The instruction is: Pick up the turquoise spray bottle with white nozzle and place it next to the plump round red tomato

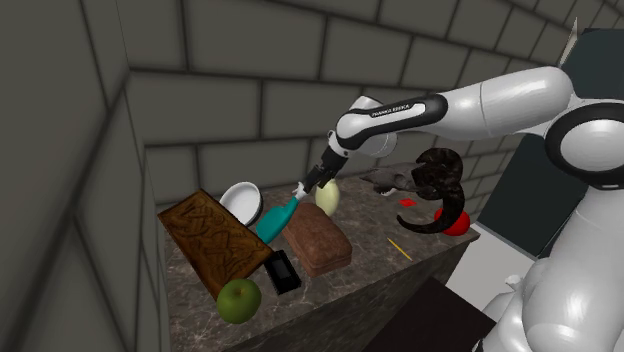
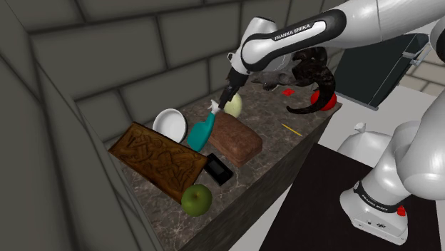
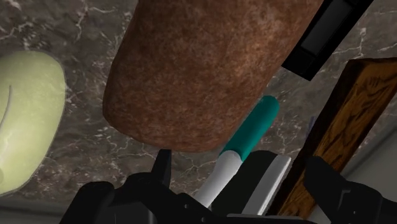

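One spray bottle, tilted, white nozzle between open jaws

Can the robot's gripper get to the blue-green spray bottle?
Probably yes. The gripper is right at the nozzle end of the spray bottle, with nothing between them, though the loaf and bowl crowd its body.

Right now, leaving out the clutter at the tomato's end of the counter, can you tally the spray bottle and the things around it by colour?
Brown: 2 (carved board, loaf)
Green: 1 (apple)
Turquoise: 1 (spray bottle)
White: 1 (bowl)
Black: 1 (flat device)
Pale yellow-green: 1 (rounded thing)
Total: 7
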`<state>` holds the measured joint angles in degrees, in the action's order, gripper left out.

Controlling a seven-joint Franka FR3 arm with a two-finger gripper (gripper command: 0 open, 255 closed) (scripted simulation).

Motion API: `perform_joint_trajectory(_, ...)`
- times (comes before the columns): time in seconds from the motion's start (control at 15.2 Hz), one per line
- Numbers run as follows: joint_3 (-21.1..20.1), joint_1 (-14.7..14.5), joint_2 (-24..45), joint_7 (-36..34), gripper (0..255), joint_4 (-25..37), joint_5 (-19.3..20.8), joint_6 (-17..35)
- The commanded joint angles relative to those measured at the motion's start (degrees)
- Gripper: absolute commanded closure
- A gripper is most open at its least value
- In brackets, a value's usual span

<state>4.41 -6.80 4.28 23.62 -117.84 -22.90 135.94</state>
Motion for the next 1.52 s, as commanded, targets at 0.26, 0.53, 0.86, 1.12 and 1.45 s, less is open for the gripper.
perform_joint_trajectory(0.26,-0.7,-0.5,3.9,1.2,0,0.2,-1.8,3.9)
perform_joint_trajectory(0.53,-0.7,-0.5,3.9,1.2,0,0.2,-1.8,3.9)
perform_joint_trajectory(0.86,-0.7,-0.5,3.9,1.2,255,0.2,-1.8,3.9)
perform_joint_trajectory(1.12,-0.7,-0.5,3.9,1.2,255,0.2,-1.8,3.9)
perform_joint_trajectory(1.45,-0.7,-0.5,3.9,1.2,255,0.2,-1.8,3.9)
